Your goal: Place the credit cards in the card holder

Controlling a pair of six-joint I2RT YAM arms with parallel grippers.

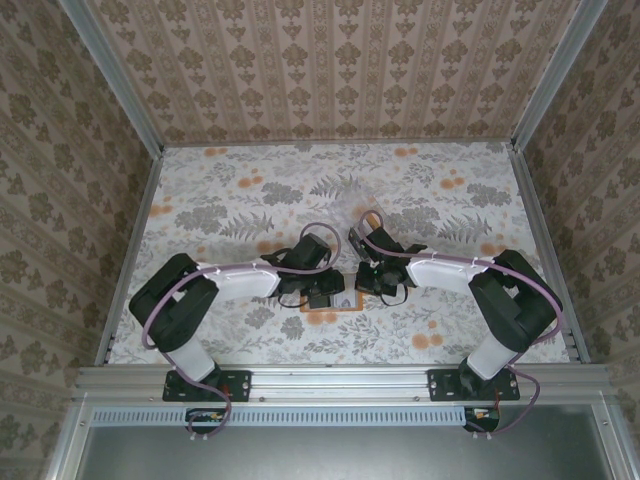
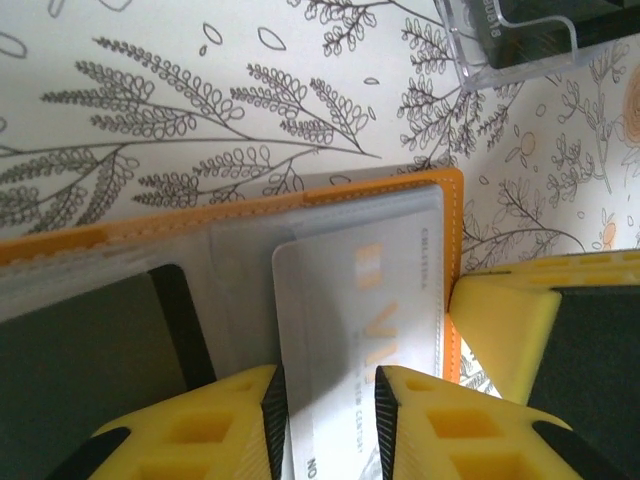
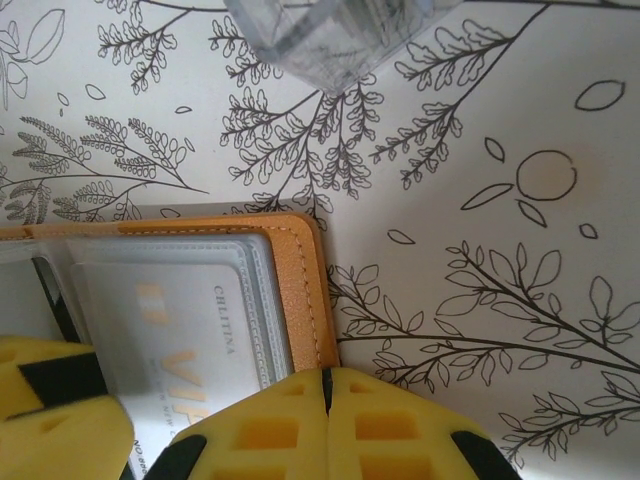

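Orange card holder (image 2: 250, 212), stitched rim, lies open on flowered table (image 2: 560, 190) between your grippers; pale card (image 2: 340, 300) with gilt lettering in right clear pocket; black card (image 2: 90, 370) in left pocket; your left gripper (image 2: 330, 390) jaws apart over pale card; right gripper (image 3: 325, 385) jaws together at holder's right rim; both cards' near ends cut off; clear box (image 3: 330, 40) blurred.
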